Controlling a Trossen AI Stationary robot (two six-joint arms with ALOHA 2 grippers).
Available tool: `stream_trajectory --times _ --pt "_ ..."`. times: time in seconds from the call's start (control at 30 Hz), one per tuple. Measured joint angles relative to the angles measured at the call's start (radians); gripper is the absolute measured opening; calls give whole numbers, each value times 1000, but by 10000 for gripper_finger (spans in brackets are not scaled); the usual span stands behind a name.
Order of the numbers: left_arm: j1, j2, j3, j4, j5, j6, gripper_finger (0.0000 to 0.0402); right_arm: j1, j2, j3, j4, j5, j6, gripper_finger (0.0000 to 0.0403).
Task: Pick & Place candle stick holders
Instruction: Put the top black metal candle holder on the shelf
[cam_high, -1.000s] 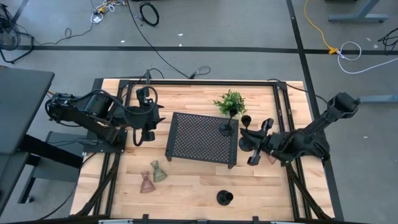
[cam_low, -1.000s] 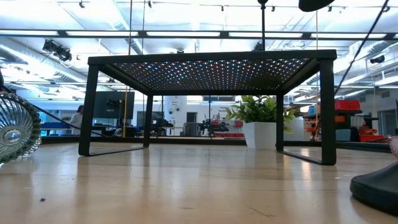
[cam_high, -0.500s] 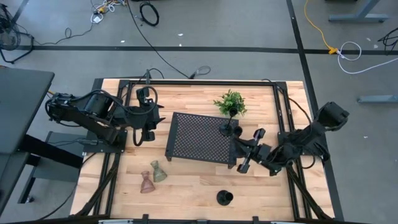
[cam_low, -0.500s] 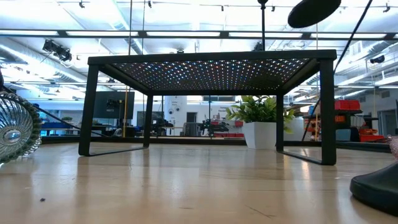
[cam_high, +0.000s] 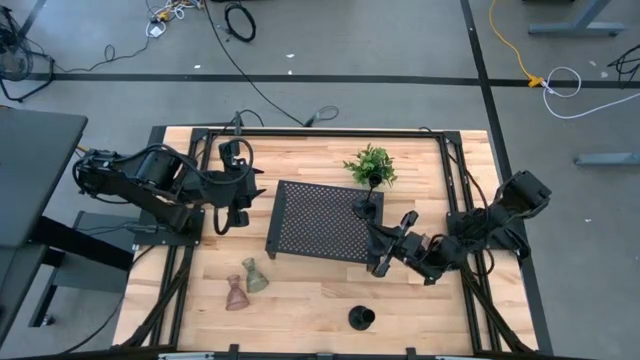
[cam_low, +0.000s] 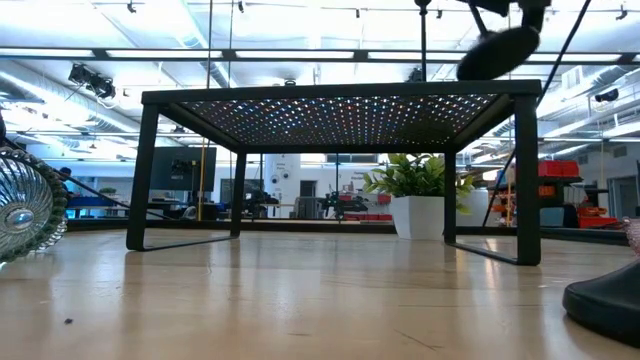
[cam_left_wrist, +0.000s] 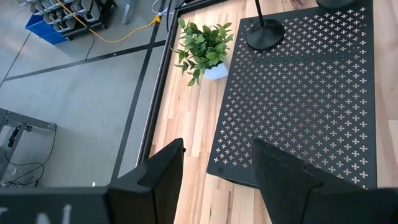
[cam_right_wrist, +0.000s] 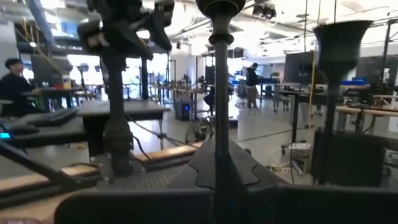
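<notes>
A black candle holder (cam_right_wrist: 221, 93) is held clamped in the right gripper (cam_high: 385, 243) over the tray (cam_high: 310, 215) edge, probably to be lowered upright; the left gripper (cam_left_wrist: 214, 168) is parked half-open.

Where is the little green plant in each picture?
High view: green plant off the perforated tray's upper right corner.
Low view: plant seen under the tray, right of middle.
Left wrist view: plant beside the tray.
Right wrist view: not in it.
Shared landmark: the tray.
</notes>
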Motion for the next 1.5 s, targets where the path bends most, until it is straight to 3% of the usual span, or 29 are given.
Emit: stream_trajectory --times 0.17,0.3,0.8,0.97,1.5 --pt "0 0 0 1 0 -1 193 -58 16 2 -4 -149 53 1" --pt "0 0 0 1 1 -6 192 -102 42 -3 -4 -55 67 1" --pt "0 0 0 -1 18 0 192 -188 91 -1 -1 -191 148 1" --pt "0 0 0 -1 18 0 192 -200 111 -1 -1 -149 152 1" --pt "0 0 0 0 19 0 192 -201 111 -1 -2 -197 176 3"
